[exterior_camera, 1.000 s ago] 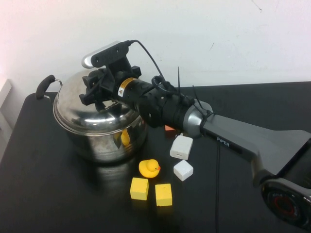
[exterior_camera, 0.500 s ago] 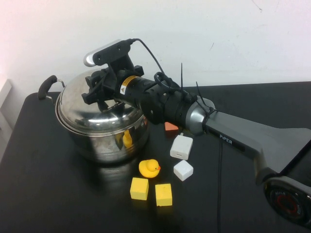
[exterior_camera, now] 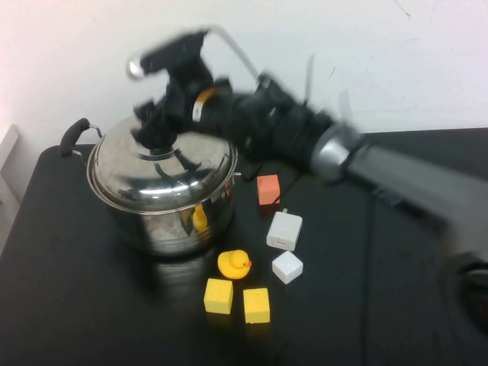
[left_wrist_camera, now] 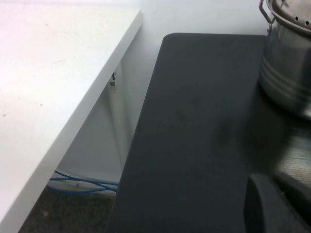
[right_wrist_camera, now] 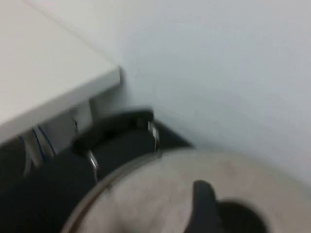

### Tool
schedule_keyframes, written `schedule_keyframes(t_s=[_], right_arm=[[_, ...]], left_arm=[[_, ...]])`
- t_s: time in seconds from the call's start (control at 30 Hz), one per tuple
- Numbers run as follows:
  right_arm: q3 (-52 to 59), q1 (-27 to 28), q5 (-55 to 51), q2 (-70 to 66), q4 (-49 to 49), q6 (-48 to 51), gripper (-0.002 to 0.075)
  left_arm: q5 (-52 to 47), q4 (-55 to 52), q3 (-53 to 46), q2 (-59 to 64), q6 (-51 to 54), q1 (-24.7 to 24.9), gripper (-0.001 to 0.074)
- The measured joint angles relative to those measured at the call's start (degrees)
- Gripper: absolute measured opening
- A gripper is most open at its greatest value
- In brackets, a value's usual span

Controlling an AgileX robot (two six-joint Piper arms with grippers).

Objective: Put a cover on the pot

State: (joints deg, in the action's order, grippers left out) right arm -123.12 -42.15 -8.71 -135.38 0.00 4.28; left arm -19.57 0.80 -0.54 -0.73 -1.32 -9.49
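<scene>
The big shiny steel pot (exterior_camera: 169,223) stands at the table's left, and the domed steel lid (exterior_camera: 164,174) rests level on its rim. My right gripper (exterior_camera: 155,128) hovers just above the lid's centre, blurred by motion, with its jaws apart around the black knob (right_wrist_camera: 240,218). One finger (right_wrist_camera: 201,196) shows beside the knob in the right wrist view, over the lid (right_wrist_camera: 155,194). The pot's black handle (right_wrist_camera: 114,125) shows beyond. My left gripper (left_wrist_camera: 279,204) is out of the high view and sits well up over the table's left part, short of the pot (left_wrist_camera: 286,68).
In front of and right of the pot lie a yellow duck (exterior_camera: 234,264), two yellow cubes (exterior_camera: 219,296), two white blocks (exterior_camera: 284,230) and an orange cube (exterior_camera: 268,189). The black table's left edge (left_wrist_camera: 141,126) borders a white desk (left_wrist_camera: 53,73).
The lid has stayed level on the pot. My right arm has risen quickly and its gripper has lifted off the lid, which stays on the pot.
</scene>
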Motion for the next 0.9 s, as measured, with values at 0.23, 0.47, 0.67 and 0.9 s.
schedule_keyframes(t_s=[0.23, 0.47, 0.67, 0.9], right_arm=[[22.89, 0.00, 8.11, 22.68, -3.00, -2.63, 0.0078], [46.58, 0.00, 8.71, 46.39, -7.59, -2.63, 0.0004], [59.86, 0.00, -1.49, 64.57, -9.20, -1.32, -0.0001], [77.05, 0.00, -7.10, 87.58, -16.80, -0.67, -0.0001]], left_arm=[[0.00, 0.00, 0.00, 0.00, 0.00, 0.00, -0.0001], [0.00, 0.00, 0.00, 0.00, 0.00, 0.00, -0.0001], [0.00, 0.00, 0.00, 0.00, 0.00, 0.00, -0.0001], [0.00, 0.00, 0.00, 0.00, 0.00, 0.00, -0.0001]])
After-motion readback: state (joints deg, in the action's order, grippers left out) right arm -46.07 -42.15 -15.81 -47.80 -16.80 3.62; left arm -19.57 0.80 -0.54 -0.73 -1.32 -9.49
